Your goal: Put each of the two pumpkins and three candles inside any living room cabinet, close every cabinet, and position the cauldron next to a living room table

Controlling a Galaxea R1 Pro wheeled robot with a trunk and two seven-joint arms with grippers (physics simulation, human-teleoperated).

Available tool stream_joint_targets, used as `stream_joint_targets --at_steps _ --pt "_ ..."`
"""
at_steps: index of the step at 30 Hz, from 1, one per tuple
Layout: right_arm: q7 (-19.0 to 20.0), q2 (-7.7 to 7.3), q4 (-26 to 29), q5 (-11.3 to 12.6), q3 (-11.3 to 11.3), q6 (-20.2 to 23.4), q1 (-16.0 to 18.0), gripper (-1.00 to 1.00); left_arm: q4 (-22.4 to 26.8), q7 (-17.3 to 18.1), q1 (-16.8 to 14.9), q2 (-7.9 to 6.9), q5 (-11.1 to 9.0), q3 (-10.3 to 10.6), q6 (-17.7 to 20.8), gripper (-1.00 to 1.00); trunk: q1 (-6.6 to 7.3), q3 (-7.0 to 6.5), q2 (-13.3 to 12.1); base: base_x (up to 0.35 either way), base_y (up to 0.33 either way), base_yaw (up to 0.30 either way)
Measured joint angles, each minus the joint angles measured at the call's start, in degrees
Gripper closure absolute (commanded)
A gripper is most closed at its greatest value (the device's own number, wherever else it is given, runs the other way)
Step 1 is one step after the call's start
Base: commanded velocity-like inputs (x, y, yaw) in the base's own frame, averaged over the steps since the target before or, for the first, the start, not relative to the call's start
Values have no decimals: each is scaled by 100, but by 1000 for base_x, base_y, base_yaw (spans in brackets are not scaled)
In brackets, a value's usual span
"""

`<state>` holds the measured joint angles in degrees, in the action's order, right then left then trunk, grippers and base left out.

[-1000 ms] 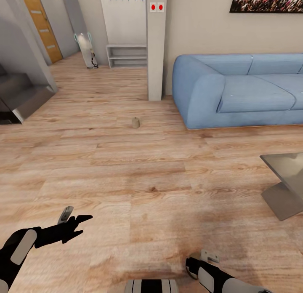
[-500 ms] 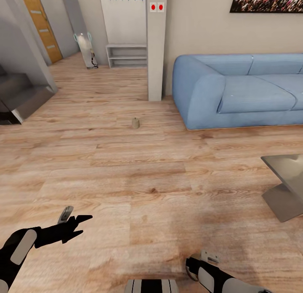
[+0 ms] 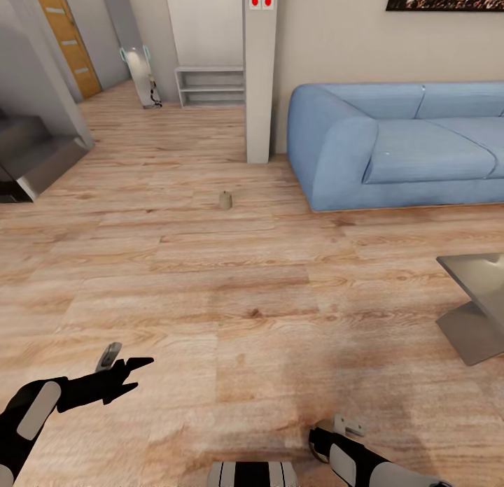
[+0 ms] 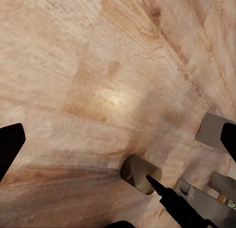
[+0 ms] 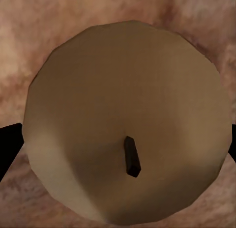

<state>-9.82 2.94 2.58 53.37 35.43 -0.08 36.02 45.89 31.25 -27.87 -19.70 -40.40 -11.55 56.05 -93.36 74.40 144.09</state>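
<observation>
A candle [image 3: 225, 200] stands upright on the wooden floor [image 3: 231, 298], far ahead of the robot, in front of the white pillar [image 3: 259, 74] and a little to its left, well apart from both arms. The right wrist view adds what the head view hides: a second candle [image 5: 127, 122] with a dark wick sits between the black fingertips of the right claw [image 5: 118, 139], which closes on its sides. In the head view that claw [image 3: 336, 431] is low at the frame's bottom edge, the candle masked. The left claw [image 3: 122, 368] hangs released over bare floor, fingers spread. Its wrist view catches the held candle [image 4: 140, 174] from afar. A grey coffee table [image 3: 476, 298] juts in at the right.
</observation>
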Motion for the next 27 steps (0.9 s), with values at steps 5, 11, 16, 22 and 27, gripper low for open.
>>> stream_joint_targets --at_steps 5,11,16,22,27 --pt "0 3 0 1 1 0 0 -100 0 0 4 0 0 0 0 -100 0 0 0 0 0 0" --pt "-1 4 0 0 1 0 0 -100 0 0 4 0 0 0 0 -100 0 0 0 0 0 0" --pt "-1 4 0 0 1 0 0 100 0 0 4 0 0 0 0 -100 0 0 0 0 0 0" --pt "0 -2 2 -7 -2 2 0 100 0 0 4 0 0 0 0 -100 0 0 0 0 0 0" --pt "1 -4 2 -4 -4 3 0 100 0 0 4 0 0 0 0 -100 0 0 0 0 0 0"
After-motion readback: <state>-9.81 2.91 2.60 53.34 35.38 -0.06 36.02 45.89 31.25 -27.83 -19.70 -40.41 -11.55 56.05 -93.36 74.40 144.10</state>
